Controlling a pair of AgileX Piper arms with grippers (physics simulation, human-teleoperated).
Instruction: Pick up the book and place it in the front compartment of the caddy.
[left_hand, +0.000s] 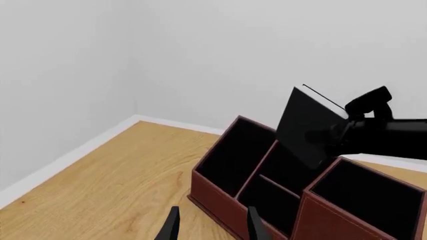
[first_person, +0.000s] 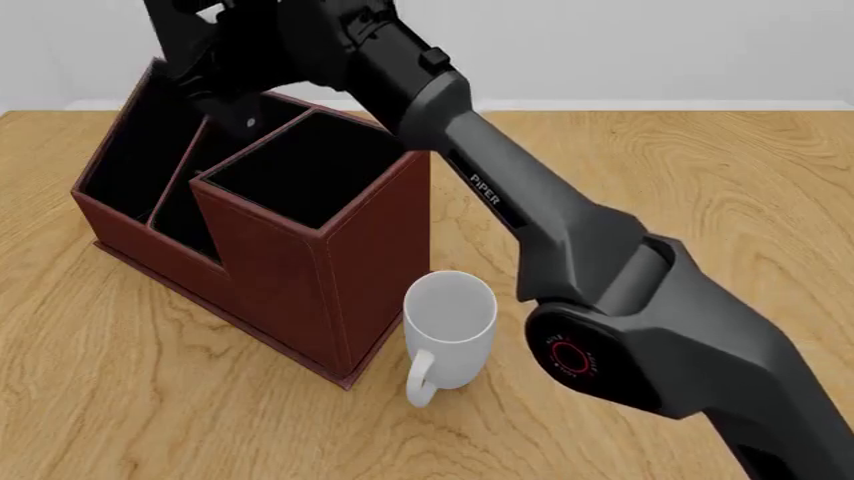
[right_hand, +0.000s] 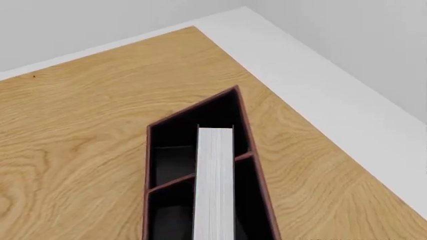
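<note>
The book, black-covered with a white-grey page block, hangs tilted over the caddy, a red-brown box with black-lined compartments. My right gripper is shut on the book's upper part, and the right arm reaches across from the front right. The book's lower corner sits at the rim of the narrow compartments; which one it is over I cannot tell. In the front view the book blends into the black right gripper. My left gripper stands open, back from the caddy and out of the front view, holding nothing.
A white mug stands upright on the wooden table, close against the caddy's near right corner. The right arm's elbow looms just right of the mug. A white wall and skirting run behind the caddy.
</note>
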